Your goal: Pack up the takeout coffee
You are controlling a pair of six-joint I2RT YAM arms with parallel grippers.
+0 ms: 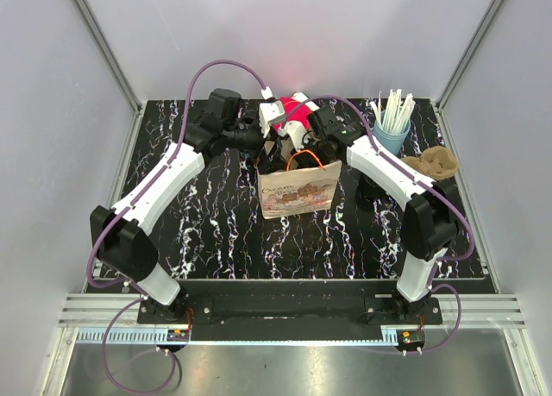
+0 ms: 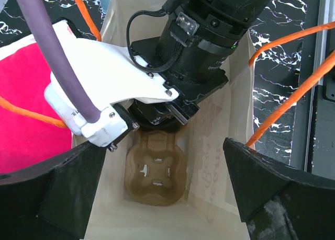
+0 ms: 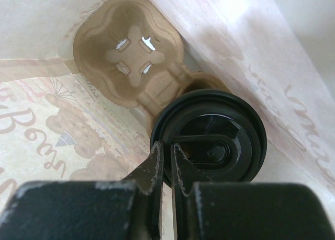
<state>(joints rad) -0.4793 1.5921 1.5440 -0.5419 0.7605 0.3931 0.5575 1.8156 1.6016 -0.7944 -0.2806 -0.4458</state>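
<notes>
Black marbled tabletop (image 1: pixel 216 232) inside a white-walled enclosure (image 1: pixel 302 34); printed paper bag (image 1: pixel 297 193) stands upright at centre, mouth open; right arm (image 1: pixel 388 167) reaches down into it; left gripper (image 2: pixel 163 146) hovers over the bag mouth, jaws spread wide, holding nothing; moulded pulp cup carrier (image 3: pixel 125 52) lies flat on the bag floor; right gripper (image 3: pixel 166 148), jaws narrow, pinches the lid rim of the black-lidded coffee cup (image 3: pixel 225 140), which sits deep in the bag at one end of the carrier, beside the bag wall; blue cup (image 1: pixel 390 137) of white sticks (image 1: pixel 392 110) at rear right, well apart from the bag.
</notes>
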